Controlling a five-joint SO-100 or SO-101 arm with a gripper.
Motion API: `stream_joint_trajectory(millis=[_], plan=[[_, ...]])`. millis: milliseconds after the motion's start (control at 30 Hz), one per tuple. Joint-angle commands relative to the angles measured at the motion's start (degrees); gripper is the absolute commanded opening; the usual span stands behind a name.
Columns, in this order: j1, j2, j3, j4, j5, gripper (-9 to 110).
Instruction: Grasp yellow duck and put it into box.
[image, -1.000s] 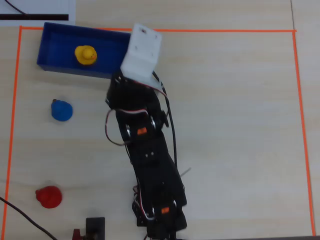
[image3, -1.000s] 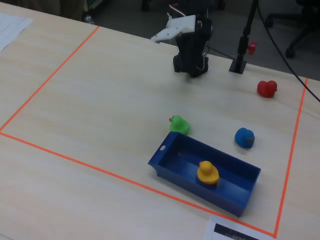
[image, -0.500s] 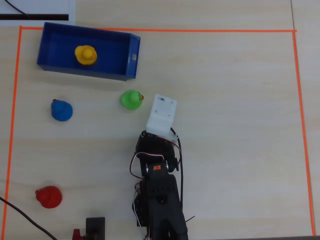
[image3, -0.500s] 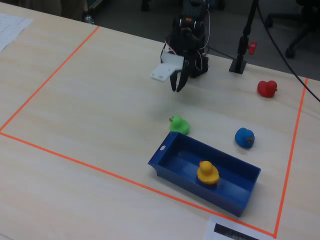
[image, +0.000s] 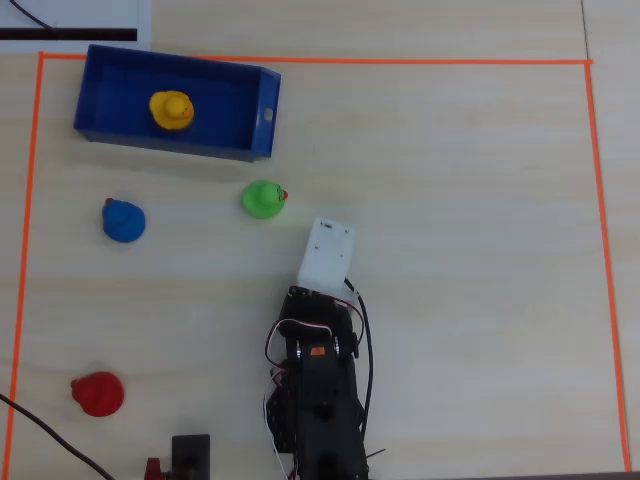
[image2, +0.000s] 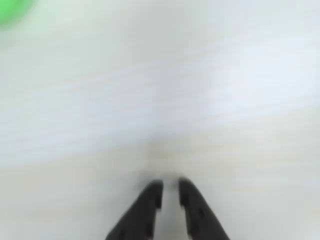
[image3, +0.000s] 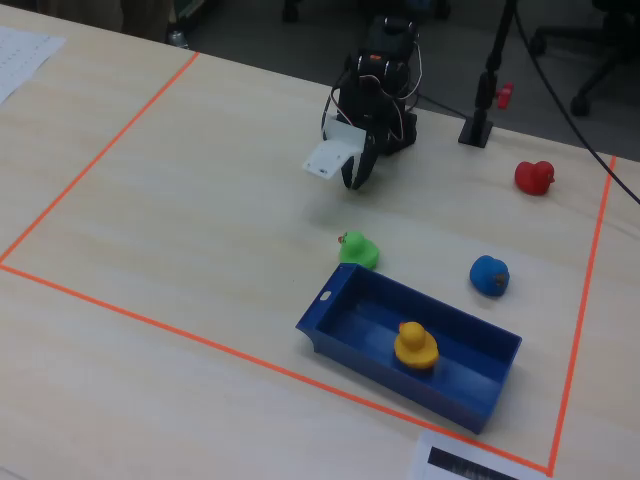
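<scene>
Already done, by my judgement: you see the yellow duck (image: 171, 109) sitting upright inside the box (image: 255, 76), near the middle of its floor and touching no wall.
Why it sits there: the duck is where the task wants it, so nothing seems left to carry.
Gripper (image2: 170, 192): its jaws are nearly together with only a narrow gap, and they hold nothing; only bare table is under them in the wrist view.
Arm position: it is folded near its base, well apart from the box, so I judge that it is parked and not reaching.
Duck look: small, round, bright yellow, with a smaller head on a wider body; in the fixed view (image3: 415, 343) the head is on top.
Box look: long, blue, low walls, a small round hole in the end wall beside the green duck (image: 263, 199).
Other toys: the blue duck (image: 123, 220) and the red duck (image: 98, 393) stay on the table outside the box.
</scene>
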Motion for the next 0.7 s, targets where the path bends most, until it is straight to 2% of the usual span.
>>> stream_joint_trajectory(millis=[0,667], plan=[[1.05,0.00,-0.53,1.58,-0.35,0],[1.14,0.00,-0.44,1.58,0.00,0]])
